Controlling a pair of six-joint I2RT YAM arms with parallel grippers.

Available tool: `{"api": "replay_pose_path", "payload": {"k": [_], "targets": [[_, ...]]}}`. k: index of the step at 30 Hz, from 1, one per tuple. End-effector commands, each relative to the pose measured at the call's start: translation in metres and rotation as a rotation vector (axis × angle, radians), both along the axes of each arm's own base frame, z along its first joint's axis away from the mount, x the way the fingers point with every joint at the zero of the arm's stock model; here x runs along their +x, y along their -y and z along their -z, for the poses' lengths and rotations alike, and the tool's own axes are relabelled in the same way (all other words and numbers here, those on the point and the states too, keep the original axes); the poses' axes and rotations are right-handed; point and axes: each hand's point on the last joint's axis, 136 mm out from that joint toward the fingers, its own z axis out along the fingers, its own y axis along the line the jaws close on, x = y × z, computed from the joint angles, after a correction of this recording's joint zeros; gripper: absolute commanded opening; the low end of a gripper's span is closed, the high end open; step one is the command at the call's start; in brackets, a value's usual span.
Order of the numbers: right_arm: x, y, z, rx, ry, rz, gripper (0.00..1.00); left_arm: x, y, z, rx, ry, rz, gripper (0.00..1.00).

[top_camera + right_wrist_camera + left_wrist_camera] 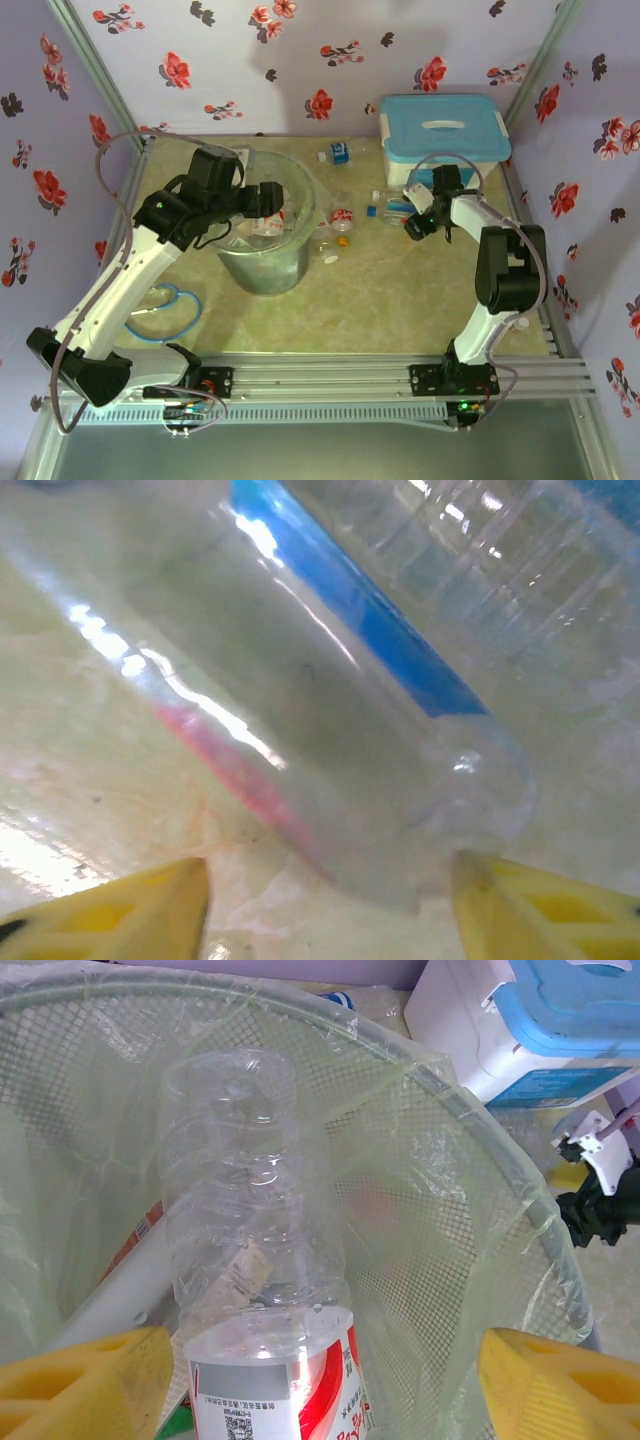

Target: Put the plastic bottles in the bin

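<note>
Top external: left tool [268, 200] over the open mouth of the bin [262, 275], a round grey mesh bucket lined with a clear bag, at the left of the counter [400, 310]. Right of the bin, on the counter, a scatter of loose bottles [342, 218] with red, blue and white caps. A further bottle [340, 152] with a blue band farther back, near the white box with a light-blue lid [445, 135] in the far right corner. Right tool [415, 228] low over the counter, just in front of that box, at the right end of the scatter. A loop of blue cable [172, 305] on the counter beside the left arm.

Left wrist: a clear bottle with a red-and-white label [250, 1210] below the yellow fingers [80, 1380], reaching down into the bin, label end nearest the tool. Left tool released: jaws wider than the bottle, which lies in the bin below them, clear of both. Bag and mesh wall all round behind the bottle.

Right wrist: a blue-labelled bottle [380, 730] slantwise on the counter, its rounded end between the yellow fingertips [140, 905]. One fingertip at the bottle's edge, the other apart from it. Not clenched on it, merely astride it.
</note>
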Motion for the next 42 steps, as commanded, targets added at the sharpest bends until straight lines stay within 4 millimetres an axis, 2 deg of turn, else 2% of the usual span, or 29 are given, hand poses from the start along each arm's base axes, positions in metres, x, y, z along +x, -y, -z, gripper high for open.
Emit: {"api": "replay_pose_path", "payload": {"k": [1,4,7,10,16,22,27,34,38,42], "targets": [[-0.008,0.003,-0.024,-0.013,0.039,0.016,0.77,-0.004,0.003,-0.014,-0.037,0.031,0.017,0.80],[-0.006,-0.004,-0.036,-0.023,0.094,-0.108,0.83,-0.004,0.004,-0.014,-0.036,0.031,0.021,0.80],[0.003,-0.014,-0.039,-0.019,0.095,-0.220,0.87,-0.005,0.005,-0.016,-0.041,0.036,0.027,0.80],[0.011,-0.023,-0.030,-0.003,0.051,-0.317,0.88,-0.007,0.004,-0.019,-0.046,0.041,0.029,0.81],[0.027,-0.035,-0.011,0.026,0.018,-0.394,0.88,-0.013,0.000,-0.024,-0.055,0.054,0.031,0.81],[0.015,-0.037,0.015,0.039,-0.067,-0.411,0.87,-0.015,-0.002,-0.023,-0.051,0.056,0.029,0.81],[0.000,-0.042,0.027,0.059,-0.078,-0.385,0.84,-0.011,0.001,-0.020,-0.052,0.053,0.030,0.81],[-0.007,-0.043,0.033,0.067,-0.083,-0.361,0.69,-0.010,0.002,-0.019,-0.054,0.049,0.033,0.81],[-0.007,-0.042,0.022,0.065,-0.048,-0.349,0.54,-0.012,0.001,-0.020,-0.065,0.052,0.029,0.81],[-0.007,-0.045,0.001,0.082,-0.012,-0.333,0.52,-0.012,0.002,-0.024,-0.086,0.060,0.023,0.81]]}}
